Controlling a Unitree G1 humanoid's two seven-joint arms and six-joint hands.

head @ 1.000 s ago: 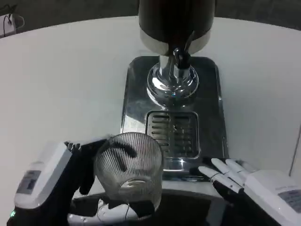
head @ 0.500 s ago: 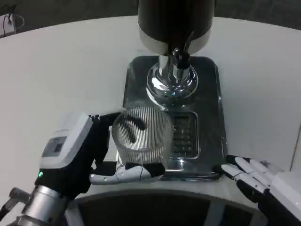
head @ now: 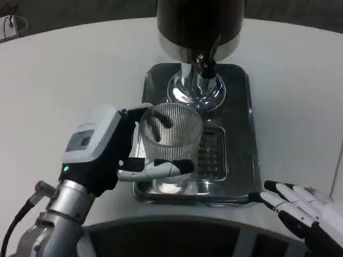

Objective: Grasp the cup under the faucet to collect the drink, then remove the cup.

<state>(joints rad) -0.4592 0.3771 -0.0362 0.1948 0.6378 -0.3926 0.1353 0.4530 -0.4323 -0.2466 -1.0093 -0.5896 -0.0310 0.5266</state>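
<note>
Left robot hand (head: 115,155) is carrying the cup (head: 170,134) closer to the faucet (head: 205,67).
Right robot hand (head: 300,206) is withdrawing, fingers spread, grasping nothing.

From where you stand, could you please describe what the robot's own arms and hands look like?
The left hand has a white boxy back with a small grey marking and a green light, black palm, and white-and-black fingers. Its silver forearm carries a black cable. The right hand has white fingers over black.
</note>
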